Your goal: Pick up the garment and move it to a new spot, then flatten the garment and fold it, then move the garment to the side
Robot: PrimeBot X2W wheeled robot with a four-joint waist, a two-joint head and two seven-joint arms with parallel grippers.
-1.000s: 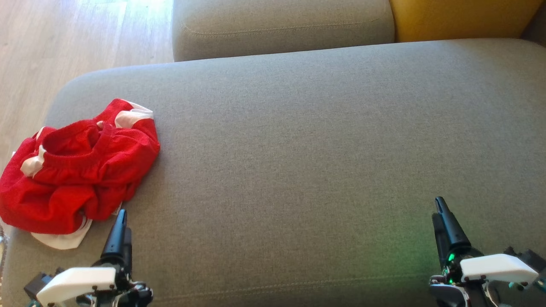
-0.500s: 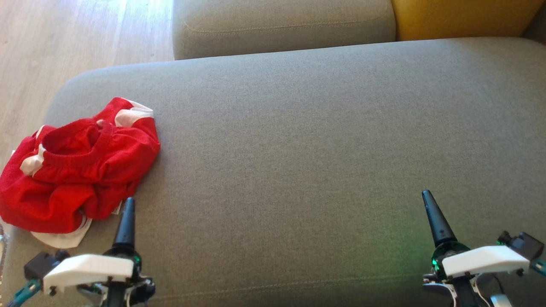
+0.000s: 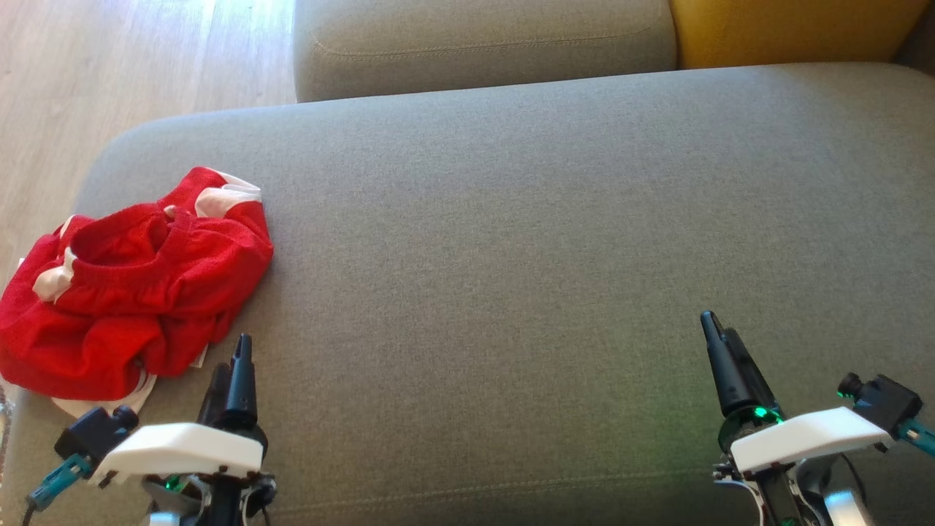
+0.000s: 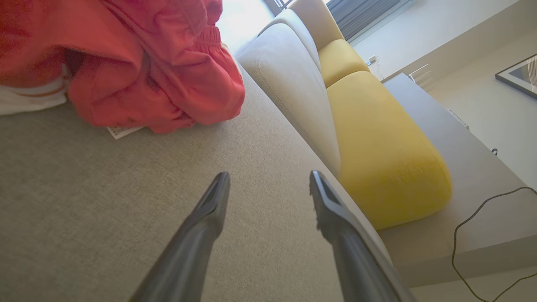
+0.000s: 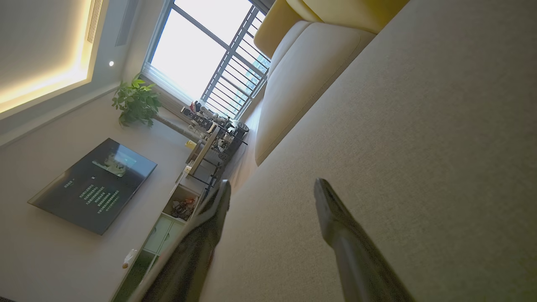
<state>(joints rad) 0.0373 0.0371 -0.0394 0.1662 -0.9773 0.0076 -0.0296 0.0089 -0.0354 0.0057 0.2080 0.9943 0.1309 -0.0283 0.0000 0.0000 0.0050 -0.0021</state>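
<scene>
The garment (image 3: 131,292) is red with white trim. It lies crumpled in a loose heap at the left end of the grey sofa seat (image 3: 511,256), close to its edge, with the gathered waistband facing up.

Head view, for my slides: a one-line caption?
Red garment crumpled at the left end of the sofa seat; left gripper open beside it, right gripper open, apart.

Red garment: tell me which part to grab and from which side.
Probably the bulging fold at the near right corner of the red garment, which lies crumpled in a heap on the grey sofa cushion. Come from the cushion's front edge with the left gripper, which is open, empty and closest. That fold bulges off the cushion, giving the fingers thick cloth to close on.
</scene>
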